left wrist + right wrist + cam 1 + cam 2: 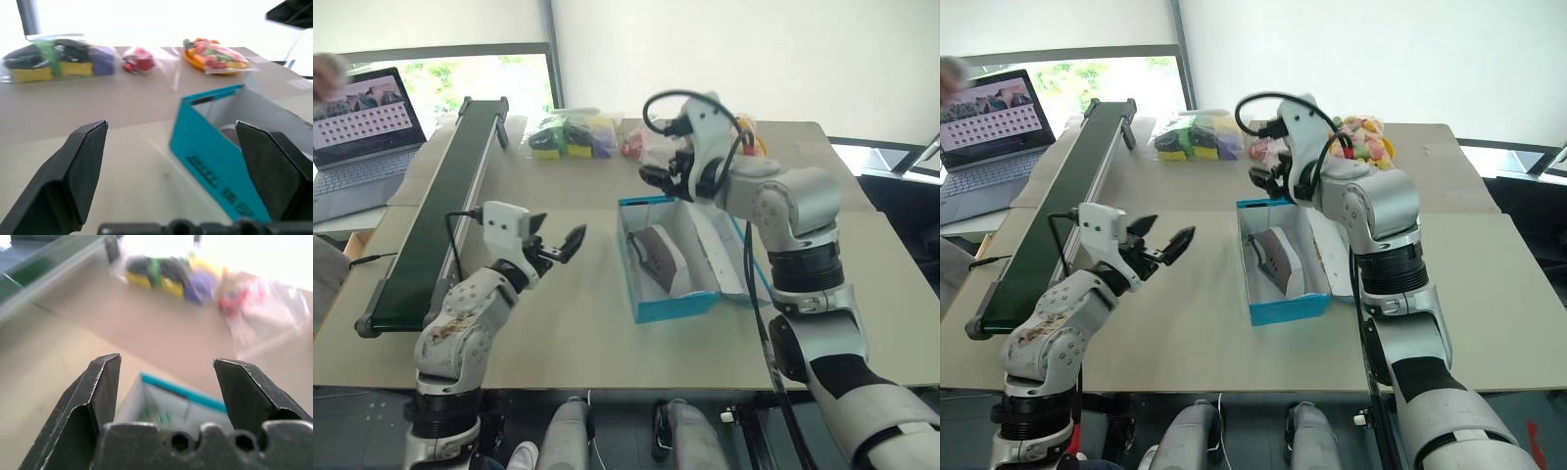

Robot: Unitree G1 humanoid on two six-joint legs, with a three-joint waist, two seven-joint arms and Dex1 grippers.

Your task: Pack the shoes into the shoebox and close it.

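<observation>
The turquoise shoebox [651, 308] stands open on the table's middle, its lid [722, 257] folded out to the right with the white inside up. A grey shoe [658, 255] with a pale sole lies inside it. My right gripper [662, 169] hovers open above the box's far end, nothing between its fingers [95, 394]; below them I see the box's far wall [182, 390]. My left gripper [563, 227] stands open and empty to the left of the box, apart from it and pointing toward its blue side wall [210, 159].
A long dark-green conveyor belt [435, 211] runs along the left side, with a laptop [360, 132] beyond it. Clear bags of coloured items [570, 135] and toy food [1363, 137] lie at the table's back. A blurred hand [327, 72] shows at far left.
</observation>
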